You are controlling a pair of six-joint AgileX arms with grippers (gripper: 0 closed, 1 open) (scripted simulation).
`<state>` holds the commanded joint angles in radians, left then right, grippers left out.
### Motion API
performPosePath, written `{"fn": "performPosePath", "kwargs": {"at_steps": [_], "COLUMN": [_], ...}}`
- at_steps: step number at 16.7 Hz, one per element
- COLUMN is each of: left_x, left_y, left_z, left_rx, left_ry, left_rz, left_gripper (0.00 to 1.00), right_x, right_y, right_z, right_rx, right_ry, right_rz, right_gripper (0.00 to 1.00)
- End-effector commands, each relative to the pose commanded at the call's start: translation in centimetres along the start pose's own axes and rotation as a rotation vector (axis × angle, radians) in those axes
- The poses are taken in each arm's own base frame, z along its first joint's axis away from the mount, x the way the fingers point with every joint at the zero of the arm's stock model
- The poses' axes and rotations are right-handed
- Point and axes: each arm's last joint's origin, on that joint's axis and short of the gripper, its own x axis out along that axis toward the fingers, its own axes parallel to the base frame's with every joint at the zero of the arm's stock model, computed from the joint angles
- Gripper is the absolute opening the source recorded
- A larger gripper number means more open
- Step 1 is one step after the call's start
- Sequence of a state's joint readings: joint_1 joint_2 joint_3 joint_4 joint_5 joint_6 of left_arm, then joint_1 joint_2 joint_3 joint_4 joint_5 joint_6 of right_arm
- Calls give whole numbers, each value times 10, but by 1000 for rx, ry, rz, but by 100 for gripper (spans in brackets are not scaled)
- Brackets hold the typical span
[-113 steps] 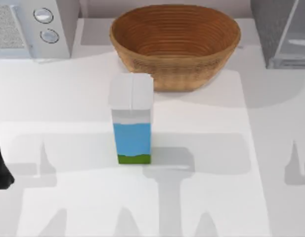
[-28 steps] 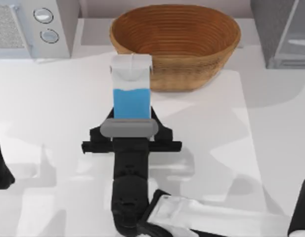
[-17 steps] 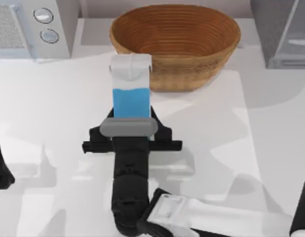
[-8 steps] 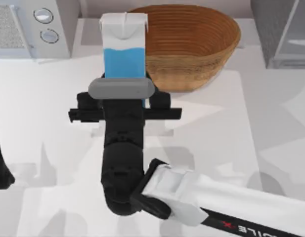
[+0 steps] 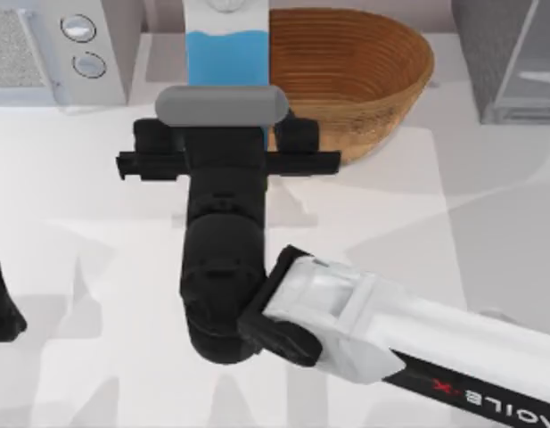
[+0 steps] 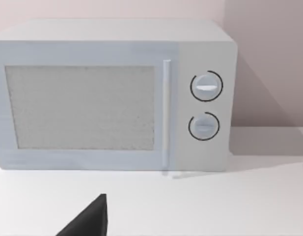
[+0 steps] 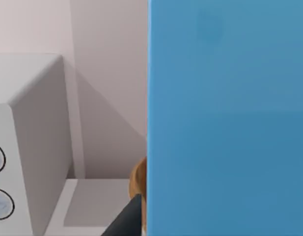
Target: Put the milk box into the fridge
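Observation:
The milk box (image 5: pixel 226 55) is off the table, its sky-blue body upright at the back of the top view, left of the basket; its white top runs out of frame. My right gripper (image 5: pixel 226 125) is shut on the milk box from the near side, with the grey wrist housing covering the grasp. In the right wrist view the blue milk box (image 7: pixel 225 118) is very close. The fridge (image 5: pixel 488 62) stands at the back right corner, well to the right of the milk box. My left arm (image 5: pixel 0 303) is parked at the table's left edge.
A brown woven basket (image 5: pixel 364 71) sits at the back centre, right beside the lifted carton. A white microwave (image 5: pixel 43 45) with two round knobs occupies the back left, facing the left wrist camera as the microwave (image 6: pixel 112 98). The right arm's white link (image 5: pixel 417 348) crosses the front right.
The right gripper closed on the milk box where it stood mid-table, then lifted it; over the last half second it rose higher and shifted towards the back.

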<state>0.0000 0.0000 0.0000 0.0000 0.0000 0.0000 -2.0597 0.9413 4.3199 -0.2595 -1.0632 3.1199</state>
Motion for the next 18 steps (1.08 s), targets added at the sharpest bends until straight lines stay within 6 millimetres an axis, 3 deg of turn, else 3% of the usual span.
{"fn": "performPosePath", "kwargs": {"at_steps": [6,10,12,14,16,18], "left_x": [0,0,0,0,0,0], "left_y": [0,0,0,0,0,0], "left_z": [0,0,0,0,0,0], "left_rx": [0,0,0,0,0,0], "left_ry": [0,0,0,0,0,0], "left_rz": [0,0,0,0,0,0], "left_gripper": [100,100,100,100,100,100], "right_x": [-1,-19,-45,-83,-136,-199], "right_y": [2,34,63,91,110,110], "right_z": [-2,13,39,79,133,197], "right_rx": [-10,-109,-161,-195,-202,-175], "right_ry": [2,-17,-61,-136,-245,-383], "right_rz": [4,80,166,275,394,505], "right_gripper": [0,0,0,0,0,0]}}
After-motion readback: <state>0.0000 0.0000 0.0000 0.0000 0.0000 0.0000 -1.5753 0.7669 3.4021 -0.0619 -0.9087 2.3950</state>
